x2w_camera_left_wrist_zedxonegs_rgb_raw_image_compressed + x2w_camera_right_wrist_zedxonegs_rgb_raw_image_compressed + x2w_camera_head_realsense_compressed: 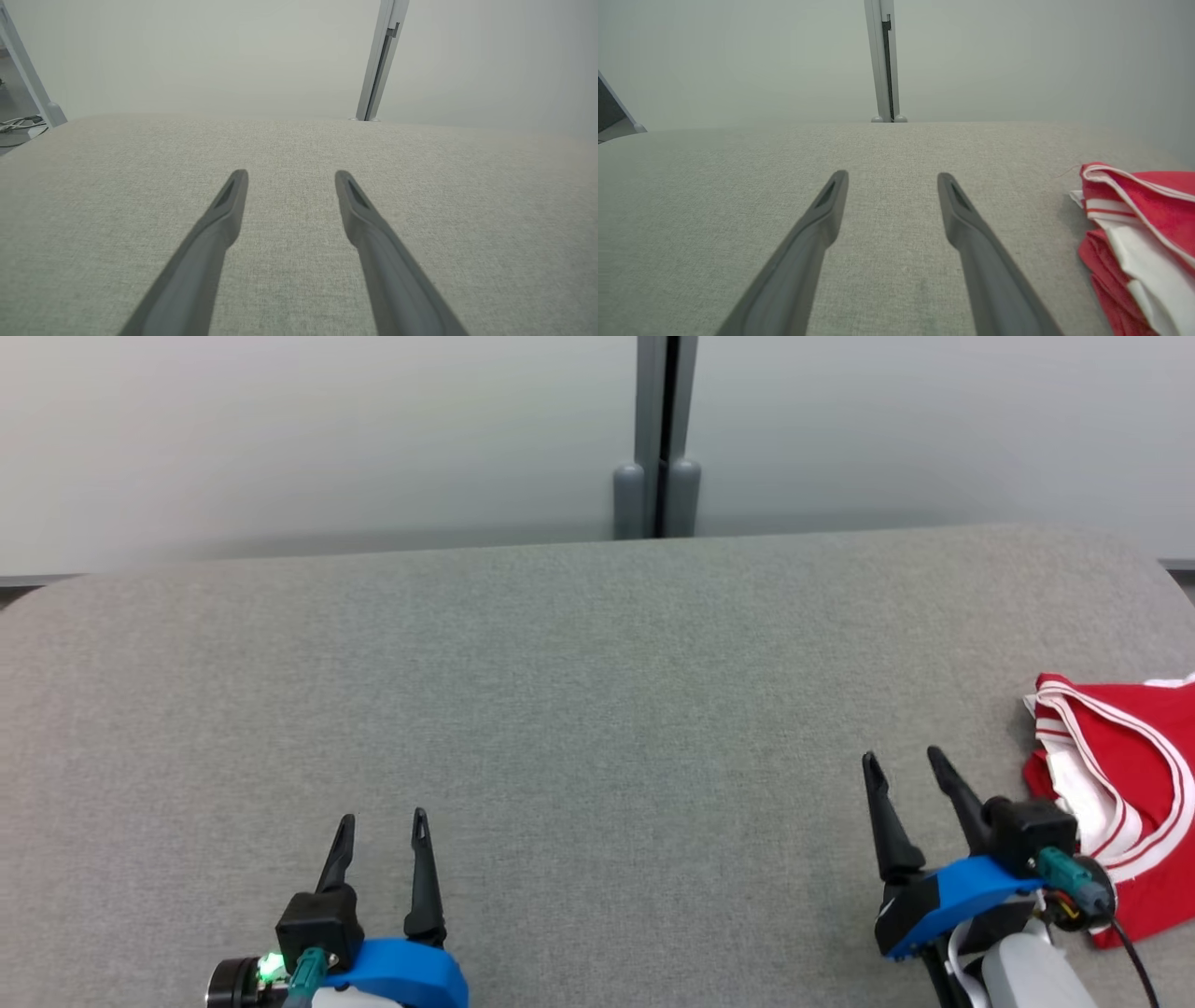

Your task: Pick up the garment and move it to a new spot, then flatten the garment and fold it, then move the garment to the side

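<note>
The garment (pixel 1134 775) is red with white stripes and lies folded at the right edge of the grey padded table (pixel 597 691), partly cut off by the head view's border. It also lies at the right of the right wrist view, garment (pixel 1143 228). My right gripper (pixel 904 761) stands open just left of the garment, nothing between its fingers, right gripper (pixel 893 176). Near the front left of the table my left gripper (pixel 383 819) is open and empty above bare fabric, left gripper (pixel 290 173).
A pale wall with a grey vertical post (pixel 656 439) rises behind the table's far edge. Cables (pixel 18 125) lie on the floor beyond the table's left corner in the left wrist view.
</note>
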`<state>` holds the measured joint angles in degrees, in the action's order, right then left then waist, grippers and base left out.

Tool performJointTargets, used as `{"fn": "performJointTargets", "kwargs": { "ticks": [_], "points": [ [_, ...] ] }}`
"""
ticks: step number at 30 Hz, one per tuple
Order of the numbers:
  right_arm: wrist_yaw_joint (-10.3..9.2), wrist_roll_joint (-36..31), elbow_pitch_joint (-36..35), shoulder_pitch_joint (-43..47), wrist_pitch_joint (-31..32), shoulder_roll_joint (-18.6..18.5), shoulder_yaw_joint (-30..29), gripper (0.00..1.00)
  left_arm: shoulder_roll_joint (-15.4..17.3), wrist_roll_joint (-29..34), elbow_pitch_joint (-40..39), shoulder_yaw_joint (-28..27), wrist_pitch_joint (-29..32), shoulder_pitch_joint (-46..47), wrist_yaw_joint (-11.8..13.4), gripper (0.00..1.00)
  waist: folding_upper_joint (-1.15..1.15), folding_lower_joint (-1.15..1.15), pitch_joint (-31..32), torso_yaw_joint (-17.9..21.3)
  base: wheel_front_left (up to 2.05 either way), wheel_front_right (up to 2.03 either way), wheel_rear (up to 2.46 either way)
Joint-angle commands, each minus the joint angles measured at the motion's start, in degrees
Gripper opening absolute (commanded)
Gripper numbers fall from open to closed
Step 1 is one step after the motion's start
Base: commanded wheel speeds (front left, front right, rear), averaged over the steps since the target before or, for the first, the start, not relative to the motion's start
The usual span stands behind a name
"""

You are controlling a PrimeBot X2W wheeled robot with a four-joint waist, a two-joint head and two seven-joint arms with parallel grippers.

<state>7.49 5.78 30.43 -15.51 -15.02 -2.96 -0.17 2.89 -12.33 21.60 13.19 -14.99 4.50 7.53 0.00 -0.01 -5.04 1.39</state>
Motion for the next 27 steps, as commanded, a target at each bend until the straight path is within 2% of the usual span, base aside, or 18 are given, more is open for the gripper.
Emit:
{"fn": "performJointTargets", "kwargs": {
  "ticks": [1, 16, 17, 21, 27],
  "points": [
    [0.01, 0.85, 0.06, 1.59, -0.17, -0.05, 0.71, 1.0, -0.02, 0.35, -0.36, -0.76, -0.26, -0.74, -0.12, 1.0, 0.0, 0.01, 0.83, -0.51, 0.0, 0.0, 0.0],
    [0.01, 3.12, 0.56, 4.42, -0.17, -0.02, 2.38, 1.0, -0.01, -2.57, -1.96, -4.58, -0.26, -4.32, -2.94, 1.0, 0.0, 0.01, 4.92, -0.67, 0.0, 0.0, 0.0],
    [0.0, 3.01, 0.52, 3.32, 0.02, 0.07, 2.29, 0.0, 0.0, -2.72, -1.67, -4.42, 0.03, -4.21, -2.91, 0.0, 0.0, 0.01, 4.94, -0.69, 0.0, 0.0, 0.0],
    [0.0, 3.08, 2.48, 4.57, 0.41, 0.22, 2.24, 0.0, 0.01, -2.95, 0.31, -4.45, 0.32, -5.23, -2.88, 0.0, 0.0, 0.01, 4.97, -0.71, 0.0, 0.0, 0.0],
    [0.0, 9.89, 1.37, 4.48, 2.63, 0.2, 1.01, 0.0, 0.01, -9.37, -0.23, -5.81, 2.14, -4.5, -3.9, 0.0, 0.0, 0.01, 4.97, -0.74, 0.0, 0.0, 0.0]
  ]
}}
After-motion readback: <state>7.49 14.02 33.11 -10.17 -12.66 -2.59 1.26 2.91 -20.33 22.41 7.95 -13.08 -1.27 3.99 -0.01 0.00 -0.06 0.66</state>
